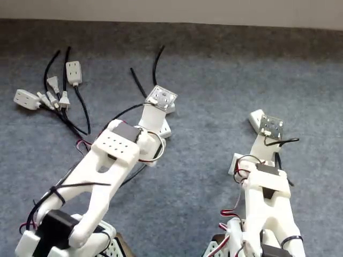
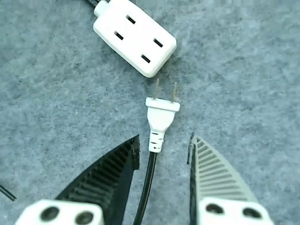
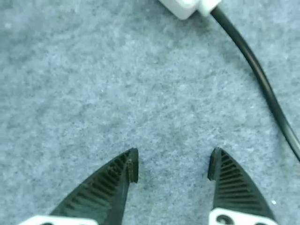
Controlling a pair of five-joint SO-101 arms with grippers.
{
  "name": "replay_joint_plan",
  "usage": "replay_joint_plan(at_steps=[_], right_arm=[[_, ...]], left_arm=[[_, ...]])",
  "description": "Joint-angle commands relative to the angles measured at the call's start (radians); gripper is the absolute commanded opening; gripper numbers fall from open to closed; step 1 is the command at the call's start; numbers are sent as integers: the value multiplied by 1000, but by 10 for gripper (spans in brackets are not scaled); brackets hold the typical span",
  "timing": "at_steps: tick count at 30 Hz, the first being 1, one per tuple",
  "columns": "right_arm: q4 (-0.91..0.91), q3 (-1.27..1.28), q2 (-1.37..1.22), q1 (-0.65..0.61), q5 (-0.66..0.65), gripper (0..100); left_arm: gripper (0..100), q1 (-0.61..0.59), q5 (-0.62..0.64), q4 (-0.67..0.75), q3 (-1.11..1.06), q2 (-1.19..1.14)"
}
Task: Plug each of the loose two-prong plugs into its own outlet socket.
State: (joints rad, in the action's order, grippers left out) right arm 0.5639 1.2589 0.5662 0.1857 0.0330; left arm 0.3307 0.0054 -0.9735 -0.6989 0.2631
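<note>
Over the carpet (image 2: 56, 103), the open left gripper (image 2: 164, 144) straddles a plug (image 2: 160, 113) (2 prongs (image 2: 174, 92) facing the outlet (image 2: 135, 36)); it likely must pinch squarely next, while the right gripper (image 3: 172, 165) gapes too.

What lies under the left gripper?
A white two-prong plug on a black cord, lying on grey carpet, prongs toward the outlet block, not inserted. From the high view, the left arm covers the plug.

Glossy plastic plug (image 2: 160, 116), matt felt (image 2: 56, 93)
</note>
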Motion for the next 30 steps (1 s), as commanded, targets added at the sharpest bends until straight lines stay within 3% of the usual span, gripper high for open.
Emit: replay_joint_plan(at_steps=[1, 9, 30], right_arm=[[-16, -2, 8, -10, -6, 249], [-16, -2, 8, -10, -6, 249], [-16, -2, 8, -8, -6, 249]], left_arm=[[190, -61, 3, 51, 30, -70], [190, -73, 3, 46, 136, -255], [190, 38, 9, 52, 143, -266]])
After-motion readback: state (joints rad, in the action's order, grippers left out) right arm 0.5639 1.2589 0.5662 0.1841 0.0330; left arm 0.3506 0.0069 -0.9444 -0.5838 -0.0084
